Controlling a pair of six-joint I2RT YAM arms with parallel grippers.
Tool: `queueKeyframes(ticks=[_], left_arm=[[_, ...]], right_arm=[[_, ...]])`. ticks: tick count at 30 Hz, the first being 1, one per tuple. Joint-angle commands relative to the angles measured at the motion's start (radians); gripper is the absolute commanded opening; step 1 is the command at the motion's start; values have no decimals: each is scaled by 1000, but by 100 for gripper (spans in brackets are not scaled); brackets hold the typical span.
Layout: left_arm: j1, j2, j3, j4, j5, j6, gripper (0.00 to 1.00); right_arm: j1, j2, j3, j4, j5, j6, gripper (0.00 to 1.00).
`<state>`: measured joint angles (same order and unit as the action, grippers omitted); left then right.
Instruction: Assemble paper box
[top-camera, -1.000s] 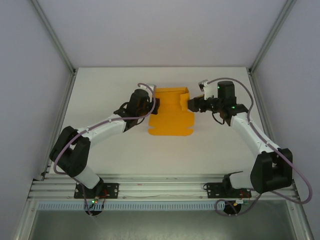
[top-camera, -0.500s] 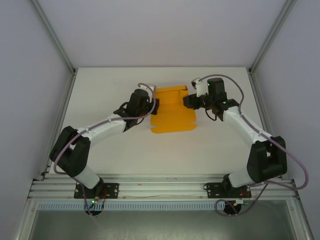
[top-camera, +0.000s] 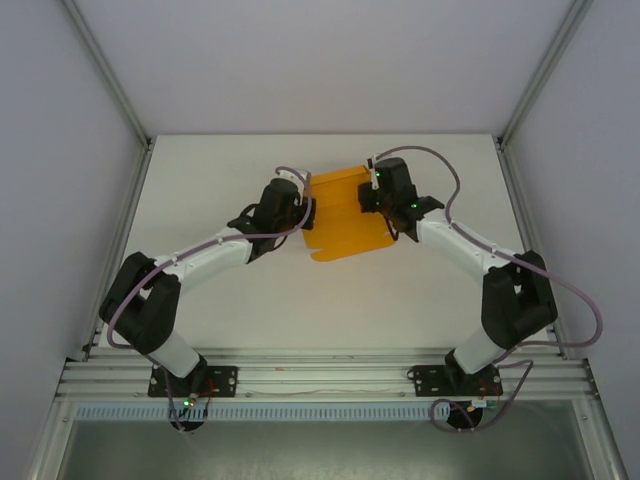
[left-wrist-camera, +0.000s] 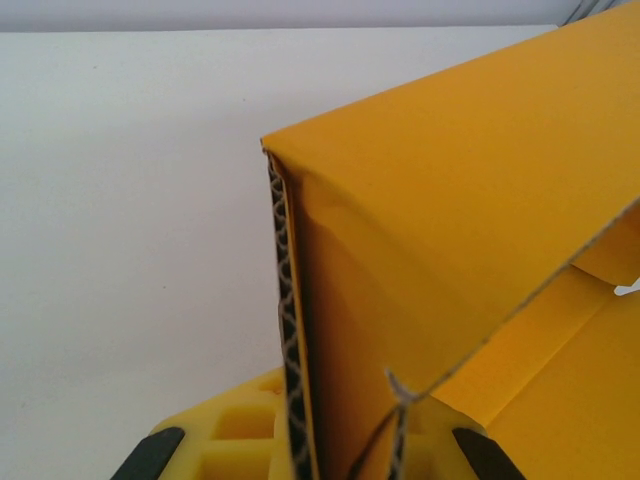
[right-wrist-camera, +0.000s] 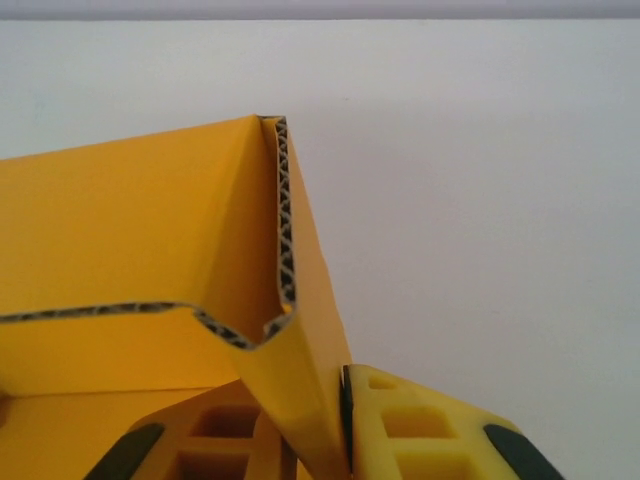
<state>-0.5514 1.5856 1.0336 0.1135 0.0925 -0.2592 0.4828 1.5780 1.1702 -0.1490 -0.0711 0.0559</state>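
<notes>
Pinching a half-folded paper box (top-camera: 345, 228) on the left and closing on it from the right, mid-table.

Clamped in the left gripper (top-camera: 308, 213), jaws together on the raised left wall, corrugated edge running down between the yellow pads (left-wrist-camera: 240, 440). Not yet clamped in the right gripper (top-camera: 368, 203), jaws closing on the raised right wall, thin card between its pads (right-wrist-camera: 420, 420). Between the two sets of jaws, the orange floor panel, its scalloped flap reaching toward the arm bases over the white table (top-camera: 420, 290). Covering the box's far right corner from above, the black wrist housing (top-camera: 393, 180). Standing just ahead of each set of jaws, the upright wall, leaving much of the box's inside in view. Around, grey enclosure walls (top-camera: 60, 150) and an aluminium rail (top-camera: 330, 375) at the near edge.
</notes>
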Motion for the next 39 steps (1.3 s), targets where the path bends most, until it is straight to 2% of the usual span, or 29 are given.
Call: queueKeyframes(ticks=[1,10,14,16,22,26,29,33,38,39], left_arm=[[-36,-33,35,53,72,17,0],[-47,-65,26,53,55,28,0],[-47,-78,17,53,40,29,0],[-48,-81,15,49,35,28,0],[-49,-92,5,40,4,20,0],[-48,-104,-3,32,-19,20,0],[-48,-105,-6,31,-30,20,0],[-48,-96,3,20,-34,18,0],[-48,-98,-3,33,-16,17,0],[-48,-98,-2,34,-13,17,0]], right_arm=[[31,18,57,-24,222,54,15],[54,125,118,-99,407,81,19],[55,159,139,-127,572,112,10],[54,170,145,-132,664,129,0],[32,222,195,-227,812,191,0],[-1,241,213,-288,866,245,0],[-20,222,177,-230,841,214,0],[-51,141,86,-91,581,132,0],[-70,54,-11,54,431,83,0],[-70,37,-30,84,399,58,5]])
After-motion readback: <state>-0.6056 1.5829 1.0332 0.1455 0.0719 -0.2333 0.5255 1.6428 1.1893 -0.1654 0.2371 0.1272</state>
